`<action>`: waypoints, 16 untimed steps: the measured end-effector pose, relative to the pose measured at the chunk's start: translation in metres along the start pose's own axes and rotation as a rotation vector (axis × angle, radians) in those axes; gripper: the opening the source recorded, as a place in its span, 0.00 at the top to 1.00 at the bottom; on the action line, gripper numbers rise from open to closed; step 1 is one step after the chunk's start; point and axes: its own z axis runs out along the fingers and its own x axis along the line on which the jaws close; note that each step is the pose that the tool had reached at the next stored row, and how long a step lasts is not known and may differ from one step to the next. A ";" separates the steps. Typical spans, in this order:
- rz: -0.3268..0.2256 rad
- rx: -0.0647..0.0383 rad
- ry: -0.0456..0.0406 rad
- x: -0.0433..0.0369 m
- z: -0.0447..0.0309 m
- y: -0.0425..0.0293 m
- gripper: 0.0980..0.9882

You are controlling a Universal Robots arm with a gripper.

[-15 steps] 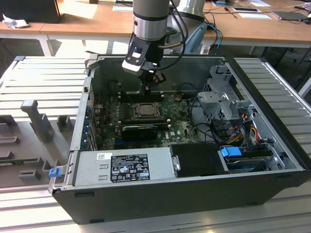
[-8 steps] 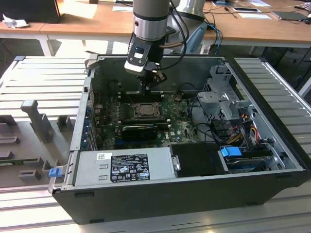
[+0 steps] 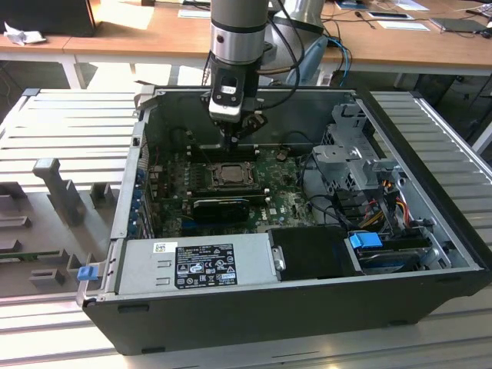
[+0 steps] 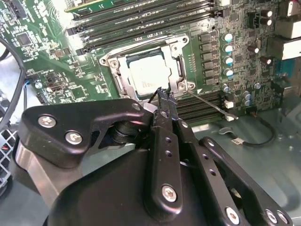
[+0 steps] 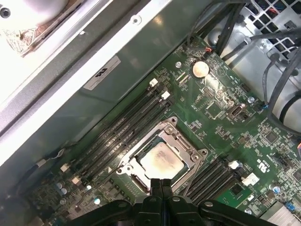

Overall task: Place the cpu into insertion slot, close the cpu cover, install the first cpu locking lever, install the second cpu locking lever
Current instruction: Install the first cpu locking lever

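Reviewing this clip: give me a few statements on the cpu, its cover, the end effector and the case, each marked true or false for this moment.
1. The cpu lies in the insertion slot. True.
2. The end effector holds the cpu up above the case. False: its fingers are pressed together at the socket's edge, beside the seated cpu.
3. The cpu cover lies down, framing the cpu. True.
4. The computer case has its side panel on. False: it lies open, with the motherboard exposed and the arm reaching in.
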 end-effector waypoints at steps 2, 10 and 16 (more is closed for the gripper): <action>-0.014 0.000 0.0001 0.0000 0.0000 0.0000 0.99; -0.086 0.002 0.0007 0.0000 0.0000 0.0000 0.99; -0.155 0.003 0.0013 0.0000 0.0000 0.0000 0.99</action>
